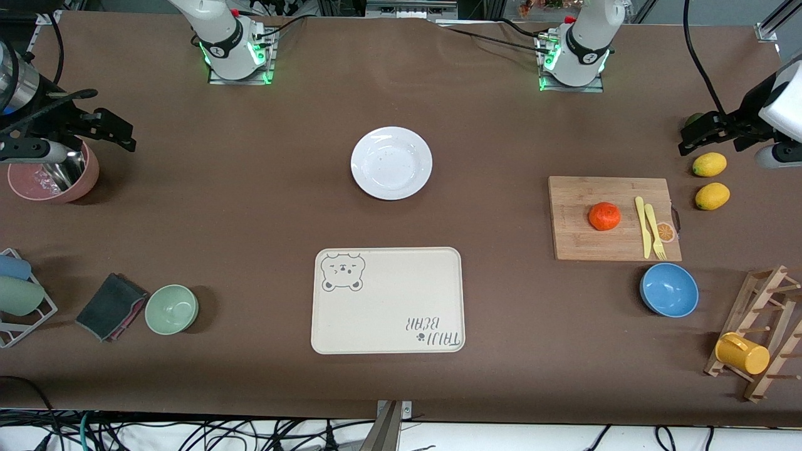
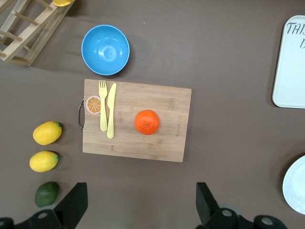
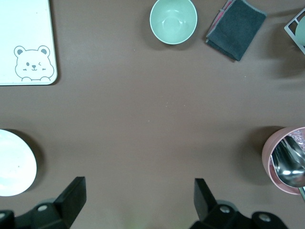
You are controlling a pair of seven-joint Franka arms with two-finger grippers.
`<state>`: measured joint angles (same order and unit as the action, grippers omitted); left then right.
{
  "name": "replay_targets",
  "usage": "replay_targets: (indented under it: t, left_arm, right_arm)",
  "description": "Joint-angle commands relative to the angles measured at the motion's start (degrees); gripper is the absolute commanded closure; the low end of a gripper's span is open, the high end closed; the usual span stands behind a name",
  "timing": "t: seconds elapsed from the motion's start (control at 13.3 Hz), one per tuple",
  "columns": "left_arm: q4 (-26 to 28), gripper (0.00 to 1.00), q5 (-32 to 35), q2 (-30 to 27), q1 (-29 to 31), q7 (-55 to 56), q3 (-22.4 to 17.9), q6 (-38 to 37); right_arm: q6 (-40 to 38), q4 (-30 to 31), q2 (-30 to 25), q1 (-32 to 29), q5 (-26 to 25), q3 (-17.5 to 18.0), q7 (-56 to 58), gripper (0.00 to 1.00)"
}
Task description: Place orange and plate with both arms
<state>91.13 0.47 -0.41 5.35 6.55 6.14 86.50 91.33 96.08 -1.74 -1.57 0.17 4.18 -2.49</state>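
The orange [image 1: 604, 216] sits on a wooden cutting board [image 1: 576, 244] toward the left arm's end of the table; it also shows in the left wrist view [image 2: 147, 122]. The white plate [image 1: 391, 163] lies on the brown table in the middle, nearer to the bases than the bear tray; its edge shows in both wrist views [image 2: 298, 186] [image 3: 14, 167]. My left gripper [image 1: 711, 133] [image 2: 141, 205] is open and empty, high over bare table beside the board. My right gripper [image 1: 116, 131] [image 3: 138, 200] is open and empty, high over bare table beside a pink bowl.
A cream bear tray [image 1: 388, 300] lies nearer to the front camera than the plate. A yellow knife and fork [image 1: 648, 228] lie on the board. Two lemons [image 1: 709, 164], a blue bowl [image 1: 669, 289], a mug rack [image 1: 761, 326], a green bowl [image 1: 171, 309], a grey cloth [image 1: 111, 305] and the pink bowl [image 1: 53, 178] stand around.
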Motion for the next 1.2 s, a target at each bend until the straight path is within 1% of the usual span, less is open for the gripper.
replay_targets:
  t: [0.0,0.98,1.13]
  left_arm:
    - [-1.7,0.00,-0.9,0.7,0.3,-0.1,0.0,-1.3]
    - [-1.7,0.00,-1.1,1.2,0.7,0.1,0.2,-1.2]
    - [-0.4,0.00,-1.0,-0.1,0.5,0.2,0.2,-1.2]
  right_arm:
    - [-0.9,-0.8,0.2,0.3,-0.4,-0.3,0.2,0.00]
    - [-0.9,-0.8,0.2,0.3,-0.4,-0.3,0.2,0.00]
    - [-0.9,-0.8,0.2,0.3,-0.4,-0.3,0.2,0.00]
